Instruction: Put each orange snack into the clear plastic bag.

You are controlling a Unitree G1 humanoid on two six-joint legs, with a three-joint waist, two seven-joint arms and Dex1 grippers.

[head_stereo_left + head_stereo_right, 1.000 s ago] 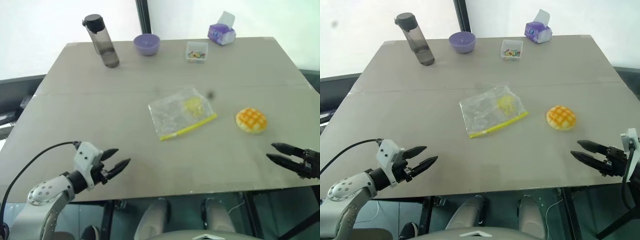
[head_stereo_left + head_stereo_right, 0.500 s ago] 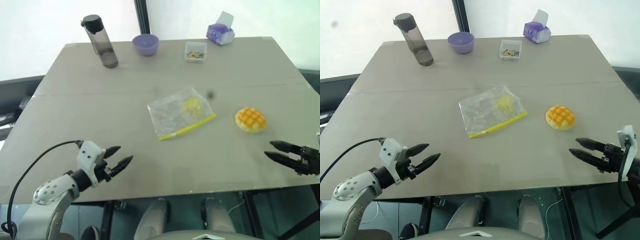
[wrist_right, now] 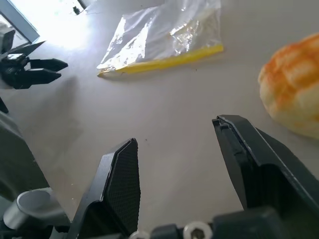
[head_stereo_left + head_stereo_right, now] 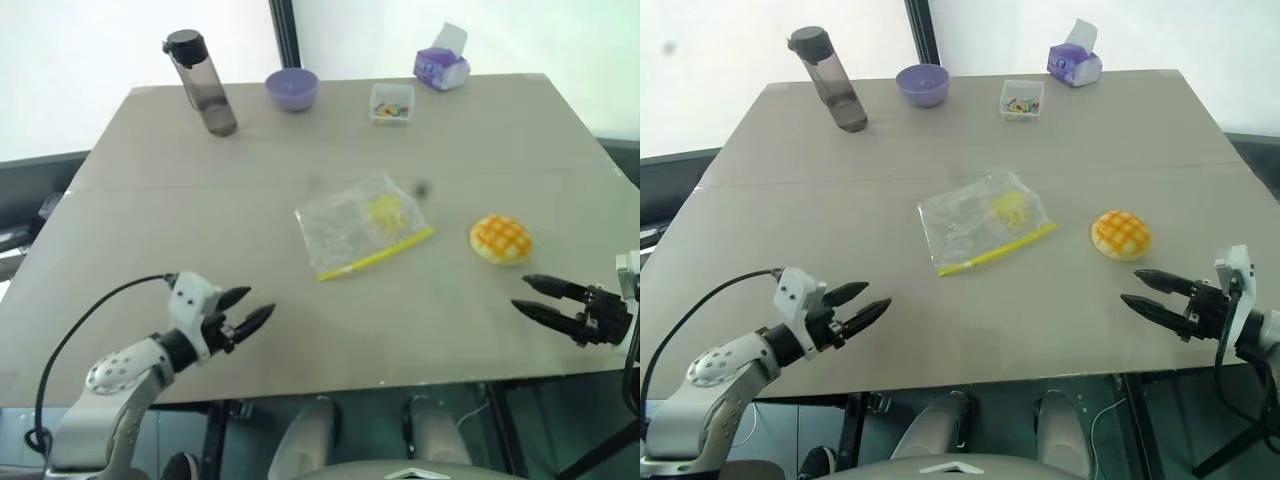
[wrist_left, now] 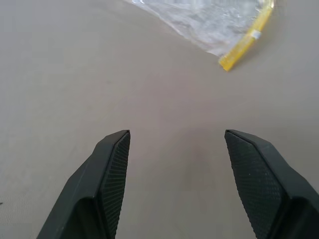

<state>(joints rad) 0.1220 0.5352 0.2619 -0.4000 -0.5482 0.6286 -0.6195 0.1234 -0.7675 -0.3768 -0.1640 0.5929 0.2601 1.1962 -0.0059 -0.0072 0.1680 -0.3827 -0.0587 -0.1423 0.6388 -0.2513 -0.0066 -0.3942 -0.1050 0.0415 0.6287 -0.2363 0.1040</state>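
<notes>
No readable writing or brand on any item. Left gripper (image 4: 252, 308) near left, jaws spread wide, empty, above bare bench (image 4: 150, 200). Right gripper (image 4: 1145, 291) near right, jaws parted, empty, just near of orange snack (image 4: 501, 240), not touching. Clear plastic bag (image 4: 362, 225) flat at bench centre, left of snack, yellow seal strip along near edge.

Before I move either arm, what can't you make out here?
- Bag: whether its yellow seal is open, too small in head views; cut off by the top edge in the left wrist view.
- Yellow patch inside the bag: blurred by crinkled plastic.
- Bun: cut off by the right wrist view's edge.
- Small box: contents too small.
</notes>
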